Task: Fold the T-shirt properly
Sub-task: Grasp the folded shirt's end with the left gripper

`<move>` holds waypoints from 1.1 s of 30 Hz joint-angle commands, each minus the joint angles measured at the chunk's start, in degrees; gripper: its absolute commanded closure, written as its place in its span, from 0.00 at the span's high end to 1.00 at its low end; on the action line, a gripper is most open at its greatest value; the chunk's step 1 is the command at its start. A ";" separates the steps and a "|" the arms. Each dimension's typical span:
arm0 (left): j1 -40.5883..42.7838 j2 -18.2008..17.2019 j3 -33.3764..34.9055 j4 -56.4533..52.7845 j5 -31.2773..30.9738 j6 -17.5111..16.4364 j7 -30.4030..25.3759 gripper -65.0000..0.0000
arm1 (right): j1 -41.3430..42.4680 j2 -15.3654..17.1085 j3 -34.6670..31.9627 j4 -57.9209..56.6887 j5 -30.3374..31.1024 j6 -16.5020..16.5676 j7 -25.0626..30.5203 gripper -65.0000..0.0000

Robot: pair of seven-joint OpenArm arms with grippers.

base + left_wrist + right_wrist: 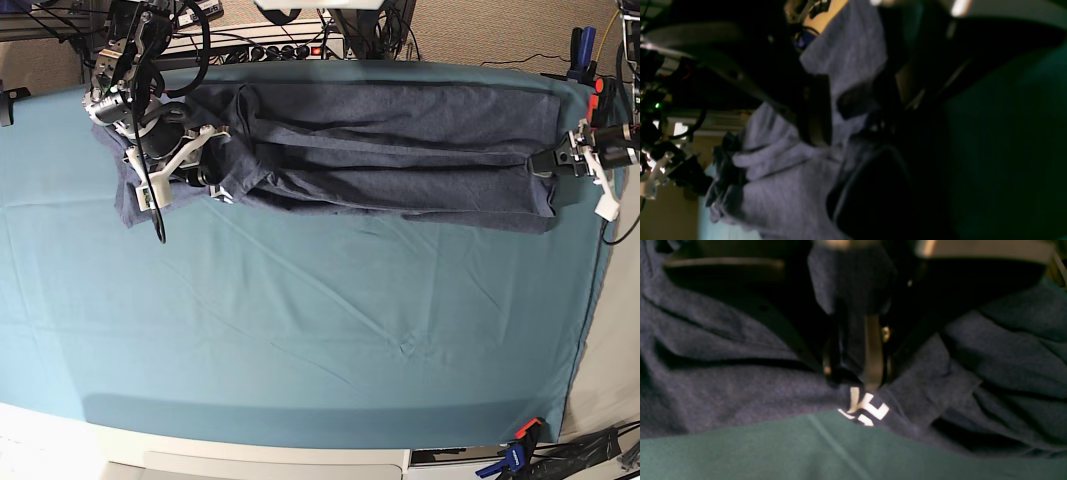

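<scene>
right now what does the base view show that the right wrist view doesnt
Only the base view shows the whole T-shirt stretched across the far side of the table, the left claw part open around its other end, and a clamp at the near edge. Only the right wrist view shows up close the white lettering on the fabric below the right claw, whose pads are closed on a fold. Both show the shirt, the teal cloth and the right claw.

You see the slate-blue knit T-shirt (390,150) stretched in a long wrinkled band across the smooth teal table cloth (300,330), the right gripper (205,172) at ten o'clock, the left gripper (545,162) at two o'clock on its edge.
</scene>
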 commanded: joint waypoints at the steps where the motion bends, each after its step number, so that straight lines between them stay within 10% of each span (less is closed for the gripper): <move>1: 0.76 -0.72 0.39 0.42 4.21 0.39 3.48 0.40 | 0.48 0.50 0.11 1.11 1.14 0.55 1.07 0.20; 24: 0.04 2.54 0.33 1.33 4.21 -1.95 1.68 0.35 | 0.48 0.48 0.11 1.11 1.16 0.55 1.14 0.20; 33: -3.39 2.56 0.33 1.33 4.21 -1.99 1.70 0.18 | 0.48 0.48 0.11 1.11 1.16 0.50 1.14 0.20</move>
